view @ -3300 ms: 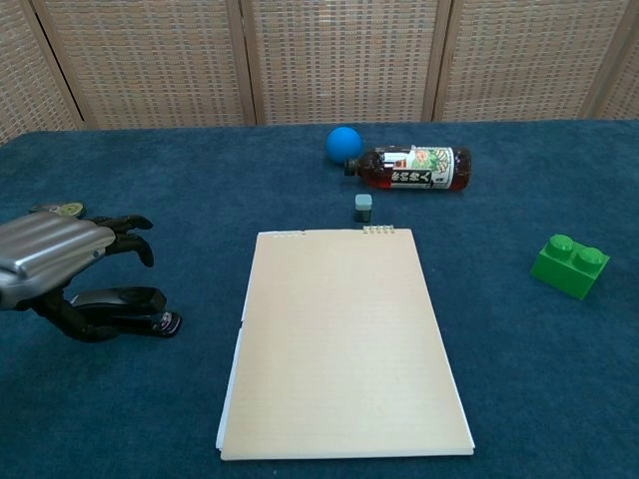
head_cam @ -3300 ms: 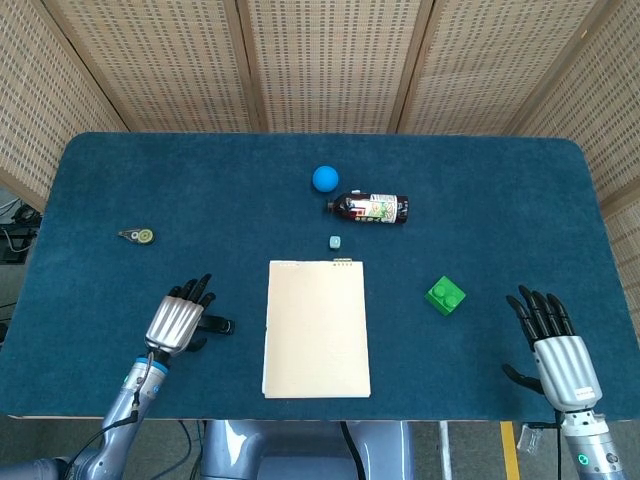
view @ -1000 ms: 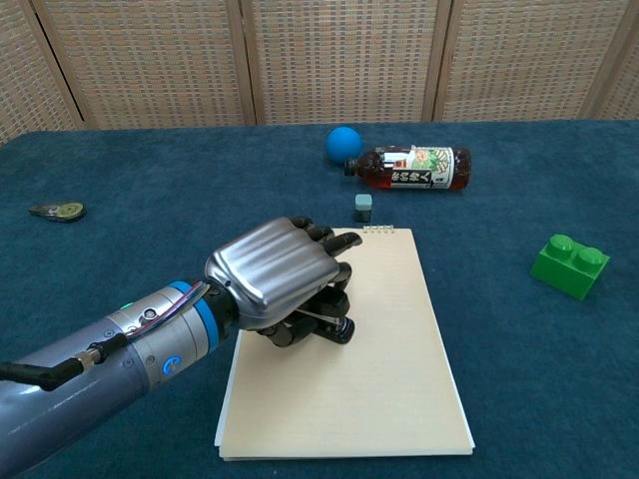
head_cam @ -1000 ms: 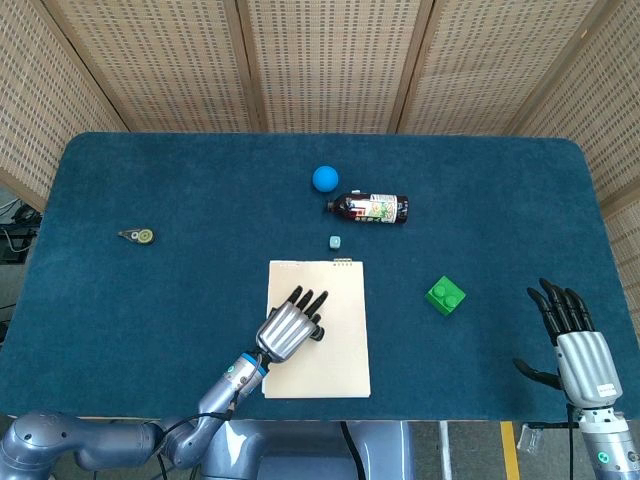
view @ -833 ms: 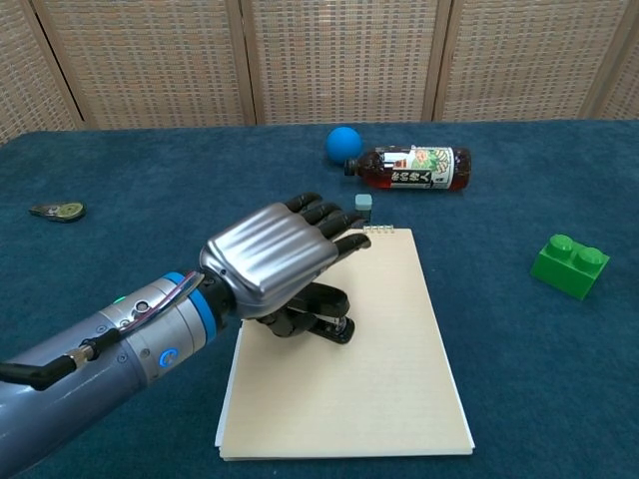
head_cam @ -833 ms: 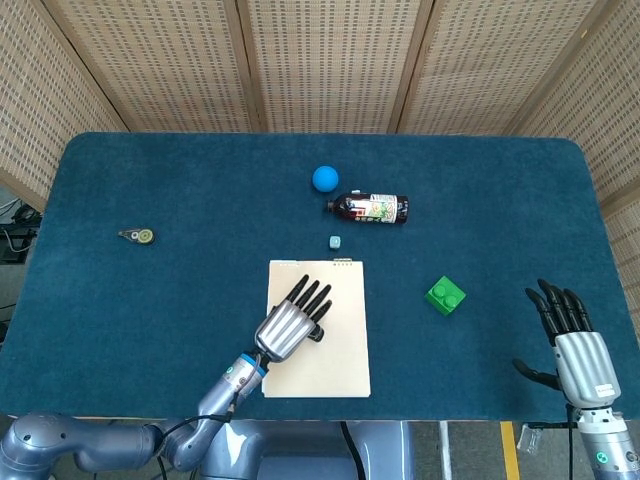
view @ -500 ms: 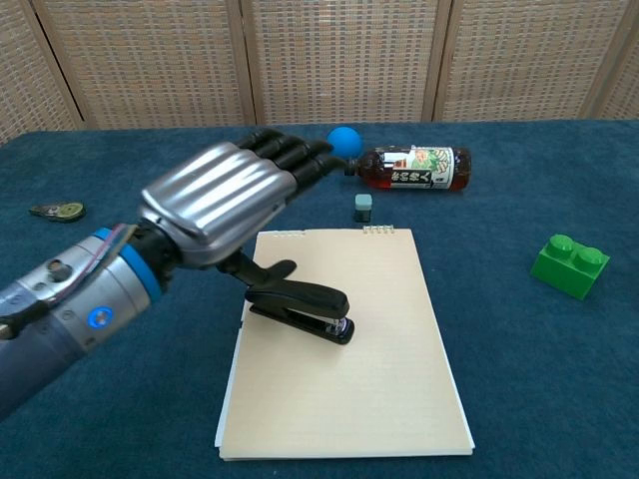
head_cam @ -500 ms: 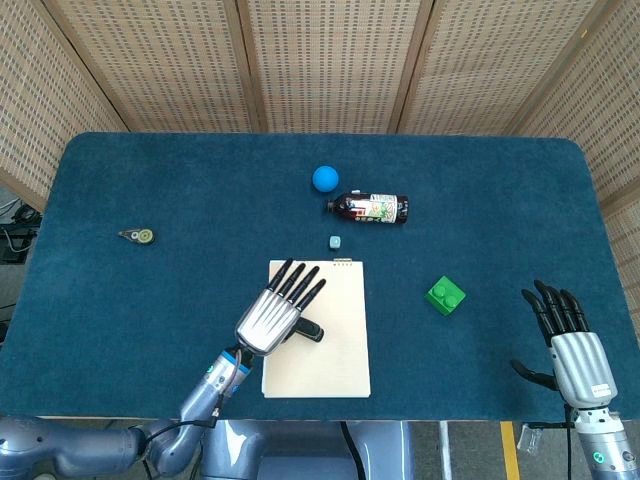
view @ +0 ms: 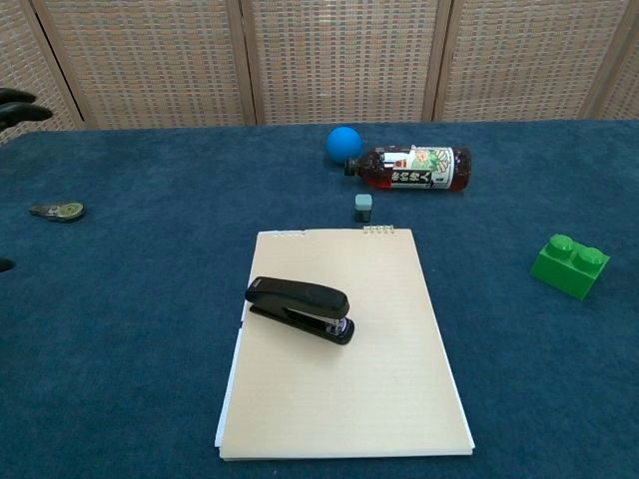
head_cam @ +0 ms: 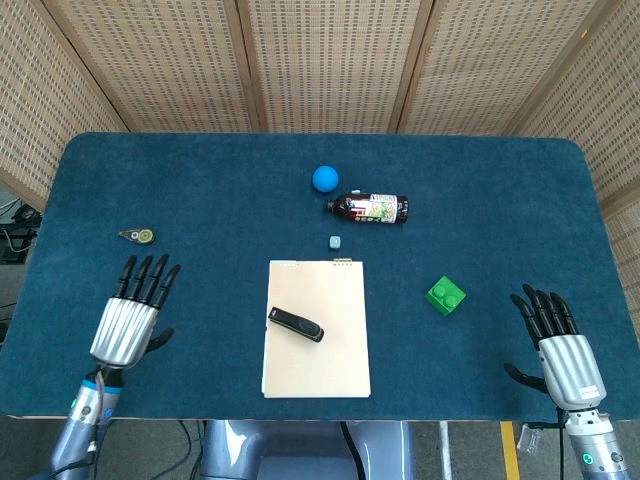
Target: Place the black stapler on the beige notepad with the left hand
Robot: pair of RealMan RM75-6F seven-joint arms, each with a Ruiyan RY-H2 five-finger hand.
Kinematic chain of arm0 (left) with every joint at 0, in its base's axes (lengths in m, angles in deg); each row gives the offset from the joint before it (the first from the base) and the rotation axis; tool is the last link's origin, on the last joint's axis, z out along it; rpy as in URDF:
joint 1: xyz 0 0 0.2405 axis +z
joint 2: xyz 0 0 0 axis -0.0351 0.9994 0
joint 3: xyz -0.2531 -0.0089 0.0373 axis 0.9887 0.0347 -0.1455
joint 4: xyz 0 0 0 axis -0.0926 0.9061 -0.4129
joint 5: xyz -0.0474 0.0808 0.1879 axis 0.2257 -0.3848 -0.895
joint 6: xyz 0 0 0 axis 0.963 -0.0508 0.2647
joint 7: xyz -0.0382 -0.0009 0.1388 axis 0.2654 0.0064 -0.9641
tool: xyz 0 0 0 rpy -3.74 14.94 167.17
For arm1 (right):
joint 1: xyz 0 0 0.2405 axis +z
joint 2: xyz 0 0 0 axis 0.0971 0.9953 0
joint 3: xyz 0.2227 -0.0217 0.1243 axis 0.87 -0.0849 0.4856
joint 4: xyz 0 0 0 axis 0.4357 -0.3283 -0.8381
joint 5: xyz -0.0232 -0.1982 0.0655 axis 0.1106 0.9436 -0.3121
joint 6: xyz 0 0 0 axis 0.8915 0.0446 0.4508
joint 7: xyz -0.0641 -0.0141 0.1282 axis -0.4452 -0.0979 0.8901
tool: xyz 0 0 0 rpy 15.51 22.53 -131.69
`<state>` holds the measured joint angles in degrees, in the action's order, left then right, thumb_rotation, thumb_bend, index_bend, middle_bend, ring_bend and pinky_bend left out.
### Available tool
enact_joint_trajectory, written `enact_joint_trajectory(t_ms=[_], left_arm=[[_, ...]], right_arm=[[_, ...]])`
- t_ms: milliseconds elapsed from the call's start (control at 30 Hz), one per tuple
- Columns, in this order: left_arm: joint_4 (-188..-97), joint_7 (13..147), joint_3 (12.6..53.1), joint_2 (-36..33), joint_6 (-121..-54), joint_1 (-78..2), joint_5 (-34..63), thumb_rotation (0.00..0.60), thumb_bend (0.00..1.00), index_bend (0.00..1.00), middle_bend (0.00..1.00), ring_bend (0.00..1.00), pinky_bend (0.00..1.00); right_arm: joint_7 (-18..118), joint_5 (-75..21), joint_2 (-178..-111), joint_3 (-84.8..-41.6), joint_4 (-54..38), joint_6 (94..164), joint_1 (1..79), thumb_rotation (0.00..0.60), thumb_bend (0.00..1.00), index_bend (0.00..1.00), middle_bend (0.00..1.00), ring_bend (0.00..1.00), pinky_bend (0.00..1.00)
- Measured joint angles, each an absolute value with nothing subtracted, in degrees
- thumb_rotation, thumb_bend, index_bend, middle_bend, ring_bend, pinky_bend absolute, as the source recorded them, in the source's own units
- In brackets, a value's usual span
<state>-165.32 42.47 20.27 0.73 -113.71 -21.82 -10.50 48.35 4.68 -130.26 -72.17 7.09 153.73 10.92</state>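
woven cane panels back a dark blue felt table (head_cam: 200,200). near the frame's centre the black stapler (head_cam: 295,324) lies flat on the beige spiral-bound notepad (head_cam: 330,370), toward its left edge. at lower left the left hand (head_cam: 132,316) hovers with fingers straight and spread, holding nothing, well apart from the stapler. at lower right the right hand (head_cam: 558,350) likewise shows spread, empty fingers, near a green toy brick (head_cam: 445,295).

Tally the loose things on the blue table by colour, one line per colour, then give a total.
Black: 1, the black stapler
Beige: 1, the beige notepad
Blue: 1, the ball
Green: 1, the toy brick
Brown: 1, the drink bottle
Grey-green: 2, the small cube and the correction tape
Total: 7
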Motion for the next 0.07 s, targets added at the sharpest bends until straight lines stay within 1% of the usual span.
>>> enact_joint_trajectory(t_ms=[67], left_arm=[[-166.13,43.69,18.85,2.81,-114.71,-19.40,-9.91,0.600,0.02,0.00,0.00,0.00,0.00]], right_arm=[[47.31,4.96,-130.51,-72.27,7.21,153.71,10.94,0.600,0.13,0.00,0.00,0.00,0.00]])
